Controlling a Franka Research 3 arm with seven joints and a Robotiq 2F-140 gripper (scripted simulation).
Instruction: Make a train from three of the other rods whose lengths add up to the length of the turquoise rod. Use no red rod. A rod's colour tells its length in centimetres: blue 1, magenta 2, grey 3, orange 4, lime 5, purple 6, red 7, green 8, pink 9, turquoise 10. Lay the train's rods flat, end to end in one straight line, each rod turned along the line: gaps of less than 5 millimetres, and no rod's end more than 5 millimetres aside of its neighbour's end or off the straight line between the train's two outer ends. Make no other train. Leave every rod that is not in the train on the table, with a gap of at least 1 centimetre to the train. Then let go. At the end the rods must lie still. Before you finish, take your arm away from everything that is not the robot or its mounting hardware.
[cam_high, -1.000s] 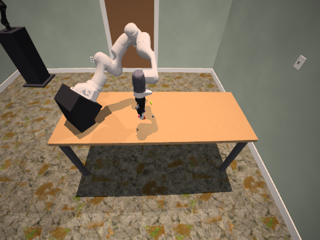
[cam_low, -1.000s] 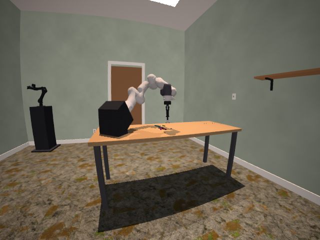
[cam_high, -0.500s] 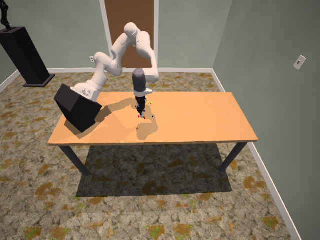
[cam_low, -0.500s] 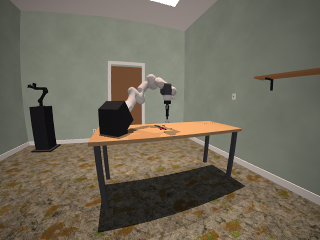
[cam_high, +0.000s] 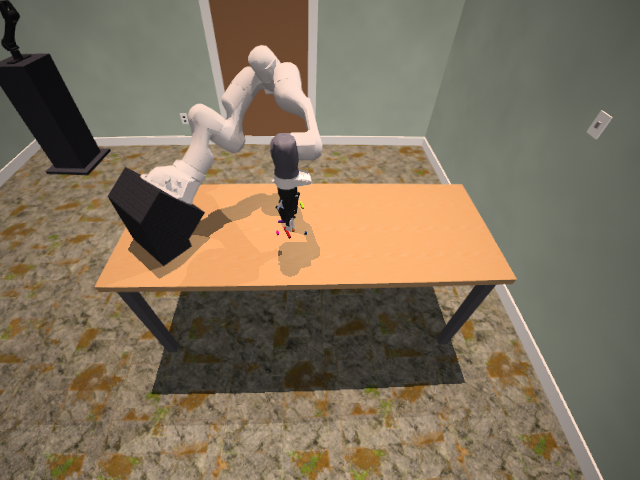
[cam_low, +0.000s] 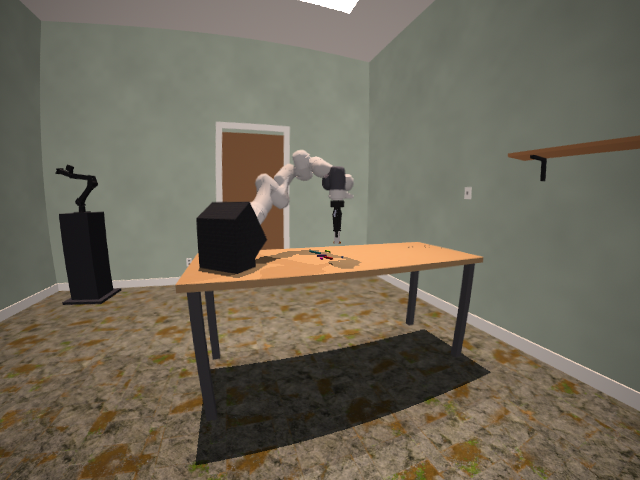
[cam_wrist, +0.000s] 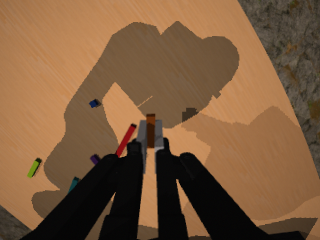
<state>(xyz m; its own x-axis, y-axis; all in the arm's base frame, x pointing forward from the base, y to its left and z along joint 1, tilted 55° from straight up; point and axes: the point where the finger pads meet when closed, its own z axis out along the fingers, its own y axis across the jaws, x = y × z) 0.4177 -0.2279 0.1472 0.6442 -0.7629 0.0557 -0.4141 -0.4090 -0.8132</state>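
Your table (cam_high: 392, 242) carries everything, arm mounted on the black block (cam_high: 155, 217) at its left end. The gripper (cam_wrist: 151, 143) hangs above the wood, fingers pinched on the orange rod (cam_wrist: 151, 128), which lies level between the tips, clear of the surface. Below it, on the table, you've got the red rod (cam_wrist: 126, 139) just beside the fingers, the lime rod (cam_wrist: 34, 167) further out left, and the small blue rod (cam_wrist: 95, 103) apart. Purple and turquoise ends peek from behind the fingers.
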